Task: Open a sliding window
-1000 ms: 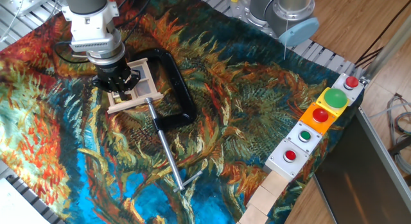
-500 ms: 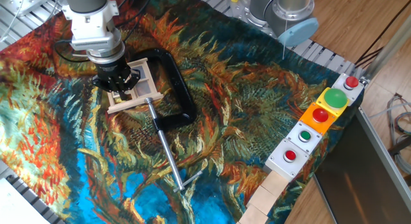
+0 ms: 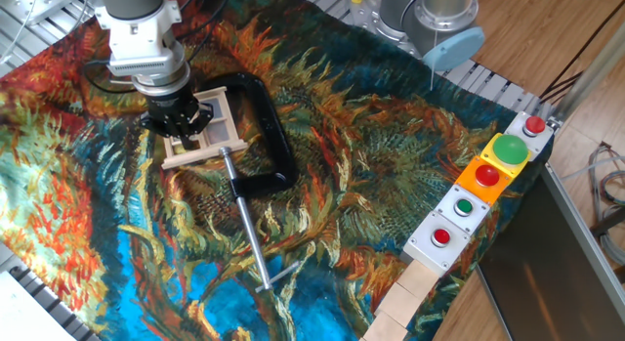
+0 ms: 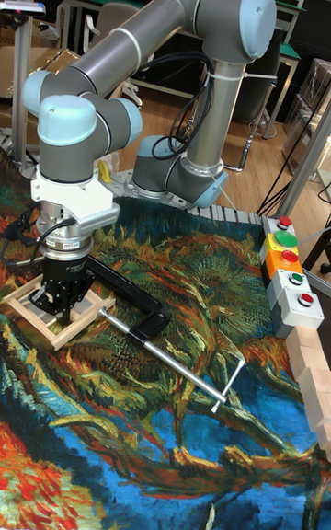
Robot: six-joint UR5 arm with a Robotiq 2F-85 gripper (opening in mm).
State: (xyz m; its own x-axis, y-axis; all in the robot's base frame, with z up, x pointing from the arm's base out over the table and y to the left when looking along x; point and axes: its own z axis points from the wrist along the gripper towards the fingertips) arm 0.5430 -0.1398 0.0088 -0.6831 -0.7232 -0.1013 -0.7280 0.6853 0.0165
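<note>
The sliding window (image 3: 211, 134) is a small pale wooden frame lying flat on the painted cloth at the far left. It also shows in the tall fixed view as the window (image 4: 35, 320). My gripper (image 3: 182, 132) points straight down into the frame. Its fingers are close together with the tips down among the crossbars, and they look shut. The same gripper (image 4: 58, 307) hides most of the panes in the tall fixed view. Whether the tips pinch a crossbar or only press on it is hidden.
A black C-clamp (image 3: 268, 136) lies against the window's right side, its steel rod (image 3: 248, 229) running toward the near edge. A row of button boxes (image 3: 485, 175) and wooden blocks (image 3: 408, 297) lines the right edge. A second arm's base (image 3: 435, 23) stands at the back.
The gripper has shifted slightly away and to the left. The window frame and the clamp moved with it, and the rod's near end swung a little to the left.
</note>
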